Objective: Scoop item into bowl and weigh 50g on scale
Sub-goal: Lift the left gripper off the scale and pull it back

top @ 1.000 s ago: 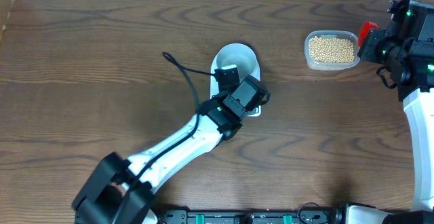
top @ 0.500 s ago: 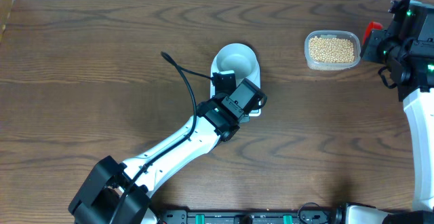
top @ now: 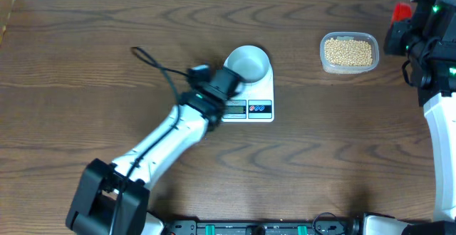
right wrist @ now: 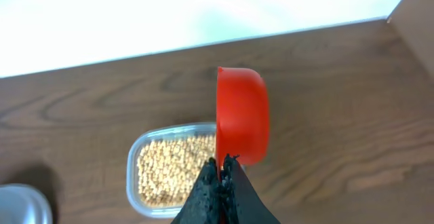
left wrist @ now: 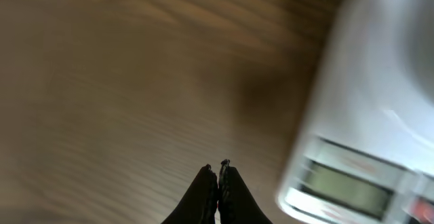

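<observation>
Left of centre in the overhead view, the left gripper [left wrist: 218, 175] hovers, fingers pressed together, just beside the scale [top: 251, 101]. The scale carries the bowl [top: 248, 61], apparently empty. At upper right the beans [top: 349, 51] fill their tub [top: 322, 54], and the right gripper [right wrist: 220, 166] pinches a red scoop [right wrist: 242, 115] nearby. Scooping and weighing look wholly undone.

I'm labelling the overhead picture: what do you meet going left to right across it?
From the left: flat white digital scale, clear plastic tub of tan-yellow beans, red plastic scoop. The small round white bowl sits on the scale, so it is omitted.
</observation>
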`<state>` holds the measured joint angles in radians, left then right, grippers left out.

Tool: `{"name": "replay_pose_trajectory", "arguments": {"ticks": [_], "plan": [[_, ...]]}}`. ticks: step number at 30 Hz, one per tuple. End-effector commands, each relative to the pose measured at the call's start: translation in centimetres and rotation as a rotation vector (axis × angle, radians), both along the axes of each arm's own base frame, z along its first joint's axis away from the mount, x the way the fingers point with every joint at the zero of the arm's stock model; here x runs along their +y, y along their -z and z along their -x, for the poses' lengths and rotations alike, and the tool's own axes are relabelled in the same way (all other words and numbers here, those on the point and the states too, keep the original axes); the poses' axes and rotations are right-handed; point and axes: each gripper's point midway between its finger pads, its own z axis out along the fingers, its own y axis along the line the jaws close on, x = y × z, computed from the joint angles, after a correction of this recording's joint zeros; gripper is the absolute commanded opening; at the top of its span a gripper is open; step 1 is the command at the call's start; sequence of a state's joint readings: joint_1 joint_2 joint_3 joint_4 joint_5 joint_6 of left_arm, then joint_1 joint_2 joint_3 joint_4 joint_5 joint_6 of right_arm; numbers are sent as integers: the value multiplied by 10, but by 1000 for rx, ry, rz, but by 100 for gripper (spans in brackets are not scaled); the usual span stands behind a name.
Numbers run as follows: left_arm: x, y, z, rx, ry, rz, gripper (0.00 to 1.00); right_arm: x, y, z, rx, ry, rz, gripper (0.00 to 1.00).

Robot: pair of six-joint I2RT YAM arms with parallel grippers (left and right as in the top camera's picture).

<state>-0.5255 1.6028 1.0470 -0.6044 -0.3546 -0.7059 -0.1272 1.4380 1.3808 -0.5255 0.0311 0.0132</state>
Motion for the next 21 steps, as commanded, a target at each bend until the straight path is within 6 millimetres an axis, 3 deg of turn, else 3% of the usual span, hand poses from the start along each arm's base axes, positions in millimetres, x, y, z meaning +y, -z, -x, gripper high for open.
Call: {"name": "replay_pose_trajectory", "arguments": {"ticks": [1,6,11,17,21], "plan": [[28,-5,-9,2,-26,-51,7,-11,-13,-4,-34,29,54,1],[43,-4,-11,21,-32,-69,7,-16,-16,-6,-51,39,56,1],[37,-2,-9,40,4,-48,7,-16,-10,-8,-38,51,35,1],[5,6,-2,107,172,60,7,-6,-9,-11,-45,-3,1,1],[-24,3,-1,94,358,39,7,-3,-10,-12,-49,-19,-8,1]]}}
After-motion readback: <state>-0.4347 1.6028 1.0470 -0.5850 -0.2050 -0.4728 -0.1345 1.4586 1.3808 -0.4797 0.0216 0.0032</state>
